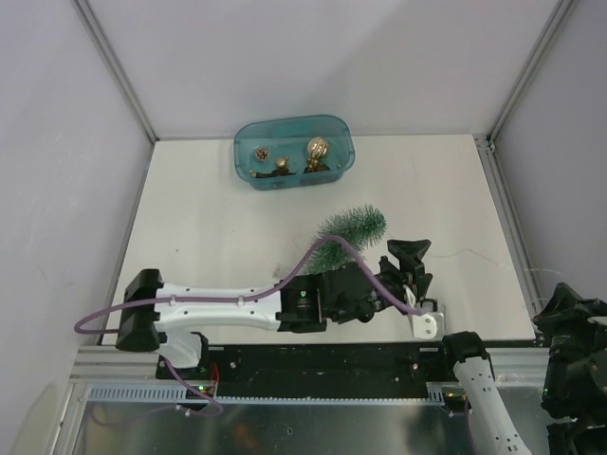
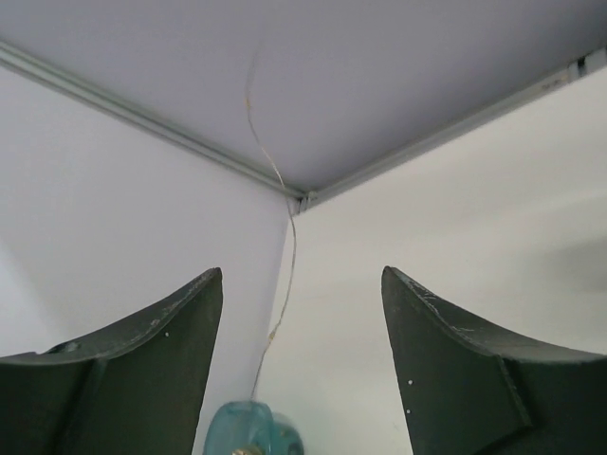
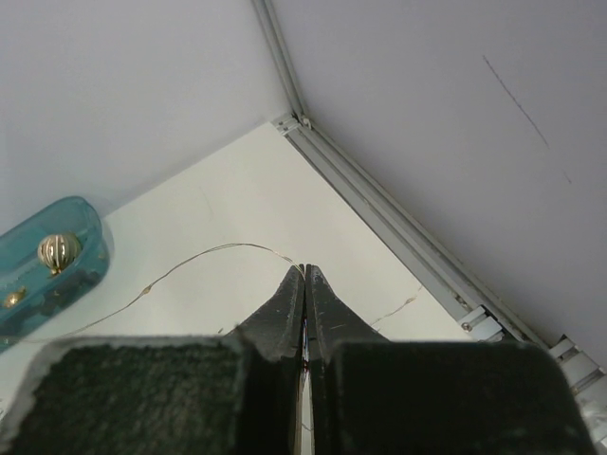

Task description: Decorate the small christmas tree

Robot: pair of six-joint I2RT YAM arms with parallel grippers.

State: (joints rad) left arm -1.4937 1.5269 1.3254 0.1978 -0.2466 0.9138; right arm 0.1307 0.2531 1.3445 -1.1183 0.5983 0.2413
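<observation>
Decorating looks barely begun: the bare tree [image 1: 353,230] lies just beyond the open left claw [image 2: 302,370], ornaments [image 1: 316,149] sit in the tub [image 1: 248,142], and the closed right claw [image 3: 304,280] seemingly pinches a wire [image 3: 190,261].

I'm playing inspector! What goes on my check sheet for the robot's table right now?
Surface: white table.
Job's things: small christmas tree seems to lie on its side beside the left arm, no ornaments seen on it.
Clutter: teal tub at the far edge holding a gold ball and brown ornaments.
Grippers: left gripper open, holding nothing; right gripper shut.
Cables: purple cable along the left arm; thin wire across the table.
Surroundings: pale walls, metal frame.
</observation>
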